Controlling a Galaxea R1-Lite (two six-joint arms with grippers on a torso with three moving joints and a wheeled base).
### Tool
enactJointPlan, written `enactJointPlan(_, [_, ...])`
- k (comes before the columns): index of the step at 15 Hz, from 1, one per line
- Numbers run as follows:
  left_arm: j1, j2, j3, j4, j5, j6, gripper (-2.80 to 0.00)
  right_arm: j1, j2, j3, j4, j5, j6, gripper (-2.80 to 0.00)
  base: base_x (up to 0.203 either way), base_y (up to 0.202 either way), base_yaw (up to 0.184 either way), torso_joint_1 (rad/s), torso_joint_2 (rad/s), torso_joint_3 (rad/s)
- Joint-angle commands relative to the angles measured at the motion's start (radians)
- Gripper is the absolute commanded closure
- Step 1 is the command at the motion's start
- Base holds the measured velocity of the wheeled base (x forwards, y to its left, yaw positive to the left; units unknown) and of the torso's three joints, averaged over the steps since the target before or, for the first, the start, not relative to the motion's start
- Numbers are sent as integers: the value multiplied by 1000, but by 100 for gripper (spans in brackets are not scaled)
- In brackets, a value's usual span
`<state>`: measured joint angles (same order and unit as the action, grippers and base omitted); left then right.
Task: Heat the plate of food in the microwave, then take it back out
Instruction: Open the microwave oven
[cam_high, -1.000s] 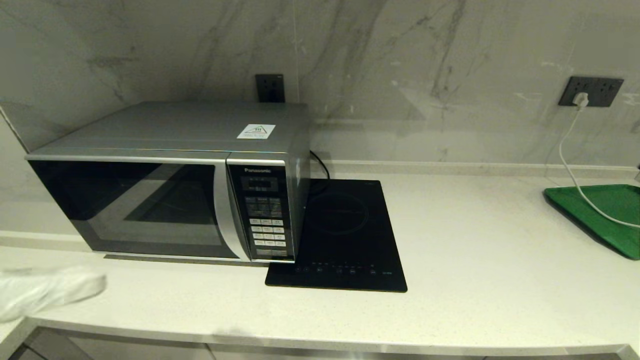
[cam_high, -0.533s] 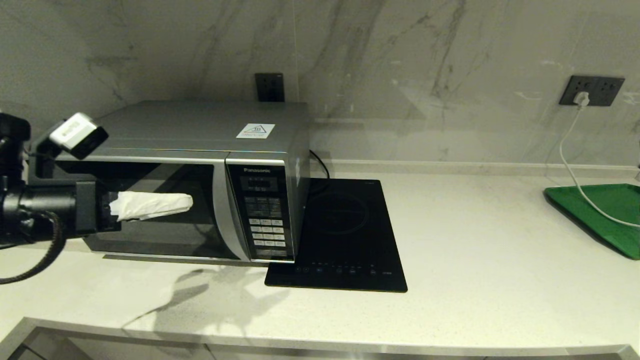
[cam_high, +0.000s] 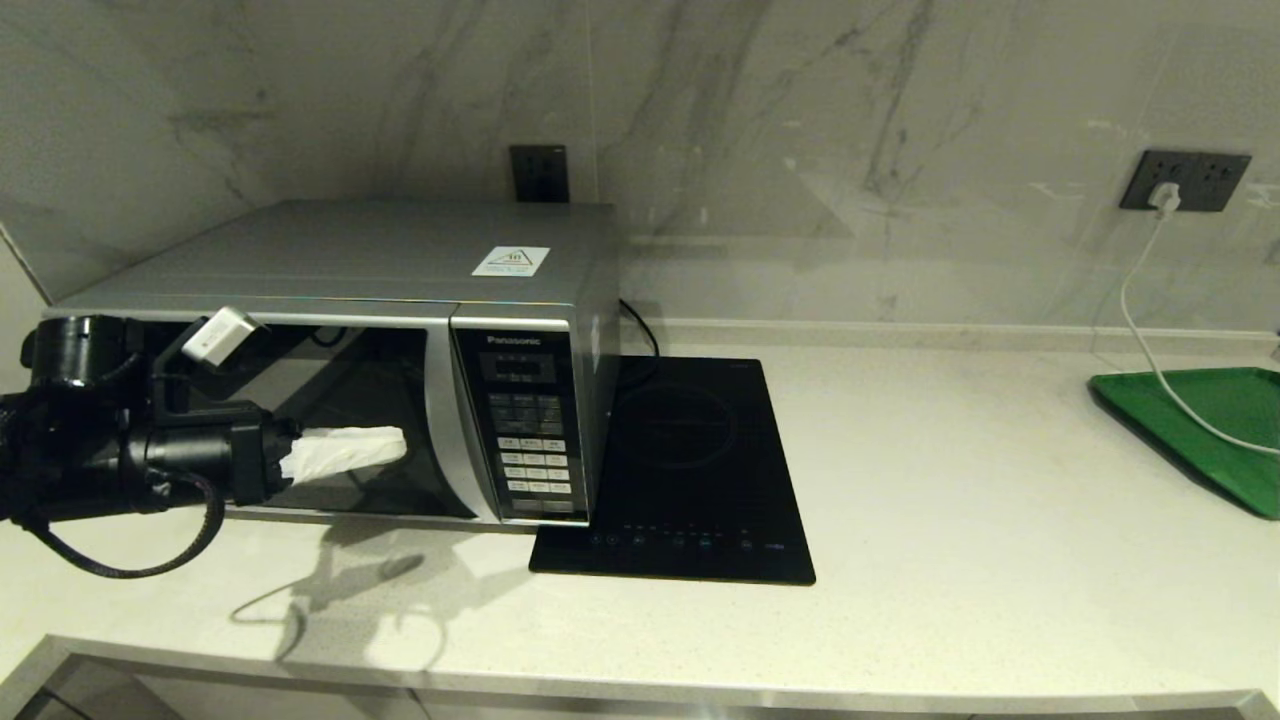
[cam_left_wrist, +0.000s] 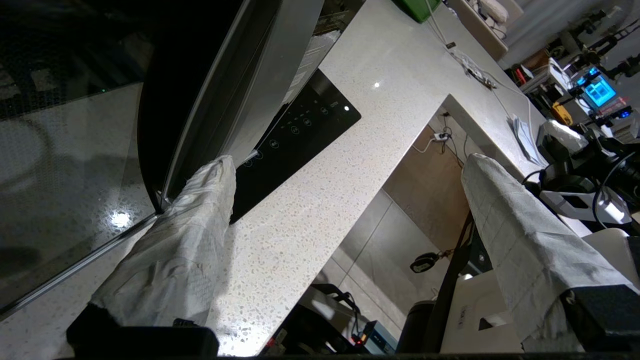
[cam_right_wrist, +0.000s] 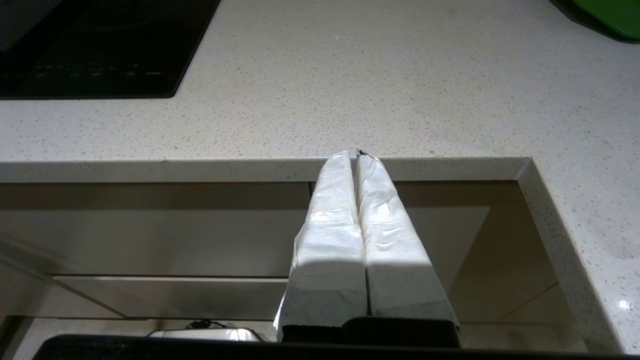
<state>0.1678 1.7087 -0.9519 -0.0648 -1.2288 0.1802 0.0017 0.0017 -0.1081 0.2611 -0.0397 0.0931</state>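
The left gripper (cam_high: 400, 447), its wrapped fingers spread apart, reaches toward the handle of the shut microwave (cam_high: 400, 300) at far left, probably to open it; no plate of food is visible; the right gripper (cam_right_wrist: 356, 156), pressed together, is parked below the counter's near edge

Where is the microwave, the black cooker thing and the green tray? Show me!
microwave (cam_high: 370, 250): head view, on its silver-grey top.
black induction hob (cam_high: 690, 470): head view, on its flat glass middle.
green tray (cam_high: 1215, 420): head view, on its bare green floor near the white cable.
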Motion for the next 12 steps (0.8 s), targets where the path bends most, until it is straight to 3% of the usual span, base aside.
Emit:
enactJointPlan(1, [-9,7,6,-1,-9,2,-280,0,0,-1,1,0,1,0,0,0,0,0,0,0])
enactJointPlan(4, [-48,15,6,-7,5,11,-280,1,0,-1,1,0,1,0,0,0,0,0,0,0])
enactJointPlan(12, [-59,82,10,-111,6,44,-280,0,0,-1,1,0,1,0,0,0,0,0,0,0])
